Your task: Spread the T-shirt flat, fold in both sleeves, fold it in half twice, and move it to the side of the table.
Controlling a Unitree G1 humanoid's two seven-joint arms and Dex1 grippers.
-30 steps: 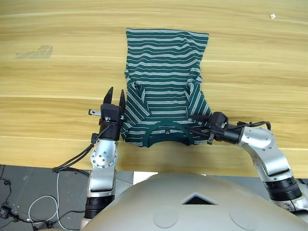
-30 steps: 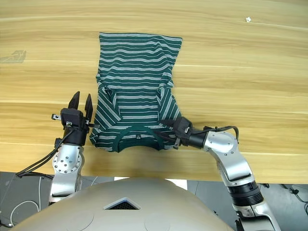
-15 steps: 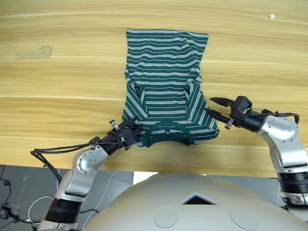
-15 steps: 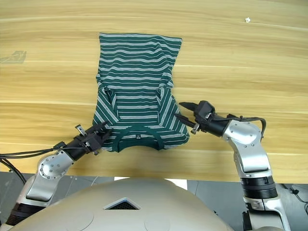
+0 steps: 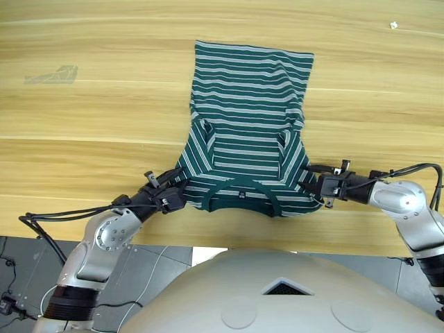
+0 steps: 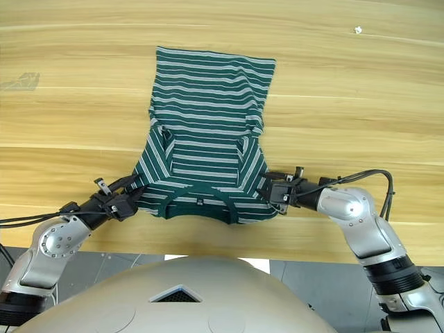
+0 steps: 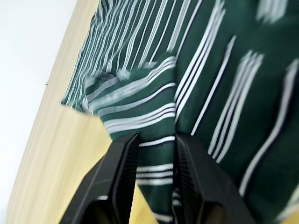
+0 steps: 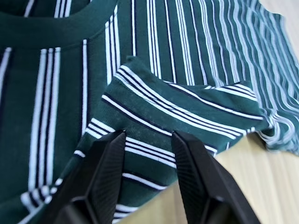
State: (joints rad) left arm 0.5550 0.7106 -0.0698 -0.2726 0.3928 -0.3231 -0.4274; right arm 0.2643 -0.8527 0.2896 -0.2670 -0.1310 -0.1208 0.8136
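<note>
The dark green T-shirt [image 5: 250, 125] with white stripes lies on the wooden table [image 5: 90, 152], both sleeves folded in over its body and its collar [image 5: 239, 192] toward me. My left gripper [image 5: 175, 194] is at the near left shoulder corner, shut on the fabric, which passes between its black fingers [image 7: 122, 168]. At the near right shoulder corner my right gripper [image 5: 312, 187] is likewise shut on a folded layer of the T-shirt [image 8: 177, 112]. The hem [image 5: 253, 50] lies flat at the far end.
The table's front edge [image 5: 83, 236] runs just under both grippers, with the floor and cables below it. A grey mark [image 5: 50, 74] sits at the far left and a small white speck [image 5: 393, 25] at the far right. Bare wood lies on both sides of the shirt.
The right gripper came back down onto the right shoulder corner and closed on it. The left gripper turned and came down at the left shoulder corner. The shirt's near edge stretched wider and its far end shifted right.
</note>
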